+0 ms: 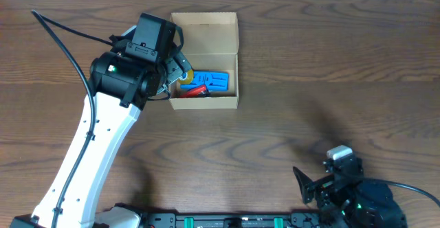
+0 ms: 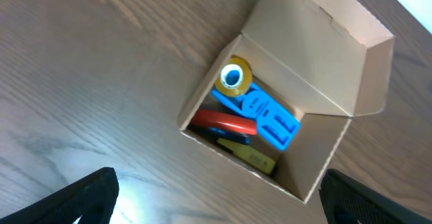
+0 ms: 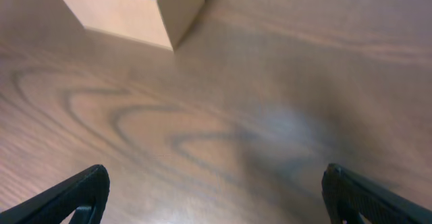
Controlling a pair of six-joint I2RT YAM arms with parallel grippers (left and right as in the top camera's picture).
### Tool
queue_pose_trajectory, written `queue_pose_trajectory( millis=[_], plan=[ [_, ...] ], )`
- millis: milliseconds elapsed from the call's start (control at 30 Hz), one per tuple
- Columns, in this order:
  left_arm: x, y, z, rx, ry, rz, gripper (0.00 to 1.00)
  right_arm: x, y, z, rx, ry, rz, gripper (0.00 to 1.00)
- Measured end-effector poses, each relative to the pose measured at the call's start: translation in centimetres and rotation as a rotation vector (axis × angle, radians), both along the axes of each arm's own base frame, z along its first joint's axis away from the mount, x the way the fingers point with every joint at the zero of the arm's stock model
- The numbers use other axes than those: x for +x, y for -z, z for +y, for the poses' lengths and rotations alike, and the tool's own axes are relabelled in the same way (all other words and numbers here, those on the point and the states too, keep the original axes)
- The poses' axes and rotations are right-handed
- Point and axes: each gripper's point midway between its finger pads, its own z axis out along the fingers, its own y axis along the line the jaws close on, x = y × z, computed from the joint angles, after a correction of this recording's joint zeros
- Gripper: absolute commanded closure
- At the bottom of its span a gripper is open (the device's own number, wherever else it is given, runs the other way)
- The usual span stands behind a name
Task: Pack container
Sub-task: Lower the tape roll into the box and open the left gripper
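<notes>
The tan cardboard container (image 1: 223, 56) stands open on the table, its flap lid (image 1: 204, 34) folded back. Inside lie a flat blue plastic piece (image 2: 266, 116), a yellow tape roll (image 2: 233, 77), a red handle-like item and a yellow-green item (image 2: 251, 158). My left gripper (image 2: 216, 197) hovers just left of the box, open and empty; it also shows in the overhead view (image 1: 173, 73). My right gripper (image 3: 216, 193) is open and empty above bare table near the front right, seen overhead too (image 1: 309, 183). The box corner shows in the right wrist view (image 3: 145, 15).
The table is dark wood grain (image 1: 309, 84). A black cable (image 1: 65, 42) runs from the left arm toward the back left. A rail (image 1: 227, 221) lies along the table's front edge.
</notes>
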Motion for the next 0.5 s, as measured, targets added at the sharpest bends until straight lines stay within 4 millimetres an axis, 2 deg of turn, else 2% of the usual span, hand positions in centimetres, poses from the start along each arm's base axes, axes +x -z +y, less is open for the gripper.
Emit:
queue_pose_trajectory(
  millis=[100, 200, 300, 367, 500],
  plan=[
    [-0.5, 0.2, 0.7, 0.035, -0.01, 0.019, 0.05, 0.5, -1.1, 0.5, 0.035, -0.004, -0.042, 0.01],
    [-1.0, 0.4, 1.3, 0.065, -0.018, 0.038, 0.05, 2.2, -4.0, 0.3, 0.071, 0.041, -0.17, 0.01],
    [-1.4, 0.6, 1.5, 0.077, -0.02, 0.057, 0.05, 3.0, -5.9, 0.2, 0.099, 0.063, -0.247, 0.01],
    [-1.5, 0.7, 1.5, 0.079, -0.017, 0.06, 0.05, 3.4, -6.3, 0.3, 0.101, 0.068, -0.258, 0.01],
    [-1.0, 0.5, 1.0, 0.067, 0.022, 0.045, 0.05, 5.1, -5.4, 1.1, 0.059, 0.068, -0.174, 0.01]
  ],
)
